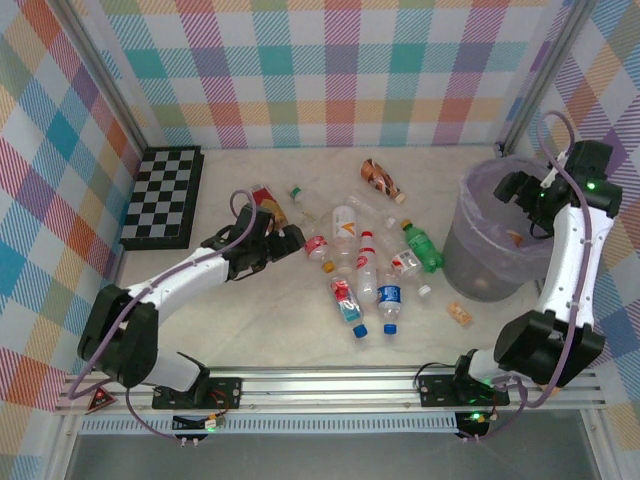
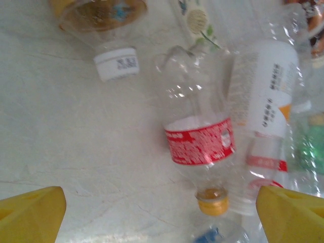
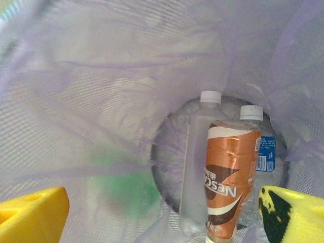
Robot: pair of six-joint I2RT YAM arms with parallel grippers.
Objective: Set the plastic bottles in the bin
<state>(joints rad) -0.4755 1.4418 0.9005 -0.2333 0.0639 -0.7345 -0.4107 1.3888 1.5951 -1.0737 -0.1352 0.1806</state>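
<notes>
From above, my left gripper (image 1: 290, 240) sits low over the table (image 1: 280, 320), beside the scattered bottles (image 1: 365, 265). My right gripper (image 1: 520, 190) hangs over the bin (image 1: 480, 250) at the table's right.

Left wrist: my yellow fingers (image 2: 30, 212) stand wide apart, gripping nothing. A red-label bottle (image 2: 200, 147) lies ahead between them.

Right wrist: my jaws are spread wide and empty. A brown bottle (image 3: 230, 177) is down in the bin (image 3: 101, 101) with two white-capped bottles (image 3: 195, 152).

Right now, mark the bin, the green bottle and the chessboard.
bin (image 1: 478, 255): top external view, on its grey front wall.
green bottle (image 1: 423, 247): top external view, mid-body.
chessboard (image 1: 163, 197): top external view, centre of the board.
</notes>
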